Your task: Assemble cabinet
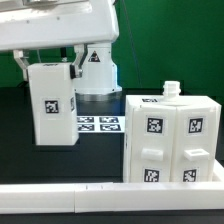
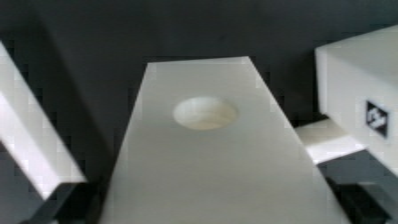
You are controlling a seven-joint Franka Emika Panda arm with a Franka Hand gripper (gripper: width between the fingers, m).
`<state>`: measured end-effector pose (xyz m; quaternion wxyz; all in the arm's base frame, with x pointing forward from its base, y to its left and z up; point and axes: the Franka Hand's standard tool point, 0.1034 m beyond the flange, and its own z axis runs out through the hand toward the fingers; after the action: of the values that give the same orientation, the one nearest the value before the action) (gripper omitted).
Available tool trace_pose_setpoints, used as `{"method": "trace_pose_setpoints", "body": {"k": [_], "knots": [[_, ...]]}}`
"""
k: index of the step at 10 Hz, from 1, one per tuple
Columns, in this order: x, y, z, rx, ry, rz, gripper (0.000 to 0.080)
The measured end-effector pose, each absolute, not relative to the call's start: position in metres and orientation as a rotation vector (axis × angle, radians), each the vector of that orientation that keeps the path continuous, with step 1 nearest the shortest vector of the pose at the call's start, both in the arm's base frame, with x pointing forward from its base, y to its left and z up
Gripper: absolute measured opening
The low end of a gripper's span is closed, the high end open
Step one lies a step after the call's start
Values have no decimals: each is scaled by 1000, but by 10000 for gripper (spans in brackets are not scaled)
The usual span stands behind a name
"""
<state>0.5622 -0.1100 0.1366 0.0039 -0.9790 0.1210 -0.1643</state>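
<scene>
Pincer (image 1: 48, 66) closed on a white panel piece (image 1: 52, 105), dark fingers (image 1: 76, 62) showing on either side of its top edge, the glossy white arm (image 1: 60, 25) just above. The panel piece hangs upright, one black-and-white tag facing the exterior camera; whether its lower edge touches the dark bench (image 1: 14, 150) cannot be told. From the wrist view the pincer (image 2: 199, 202) looks down the same panel piece (image 2: 205, 165), which narrows away from the camera and has a round hole (image 2: 205, 112) near mid-length. Outward, on the exterior view's clock face: at about three o'clock of the held piece, just beyond its lower corner, the marker board (image 1: 100, 123) lies flat with several tags. Behind it, near twelve o'clock of the board, stands the arm's base (image 1: 97, 70). At four o'clock of the pincer, well apart from the held piece, the cabinet body (image 1: 170, 140) sits on the bench with a two-panelled front, two tags on each panel and a small white stub (image 1: 170, 90) on top. The wrist view catches one corner of the cabinet body (image 2: 356, 85) with part of a tag, apart from the panel. At six o'clock, along the near edge — a long plain white rail (image 1: 100, 200), the cabinet body standing against it.
</scene>
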Motion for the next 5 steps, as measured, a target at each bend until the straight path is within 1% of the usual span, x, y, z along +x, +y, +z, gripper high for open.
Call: {"method": "trace_pose_setpoints", "body": {"k": [1, 3, 4, 5], "knots": [[562, -118, 130, -3098, 367, -617, 560], [560, -130, 127, -3115, 394, -780, 560], [553, -125, 123, -3112, 396, -811, 560], [551, -124, 125, -3118, 375, -961, 560]]}}
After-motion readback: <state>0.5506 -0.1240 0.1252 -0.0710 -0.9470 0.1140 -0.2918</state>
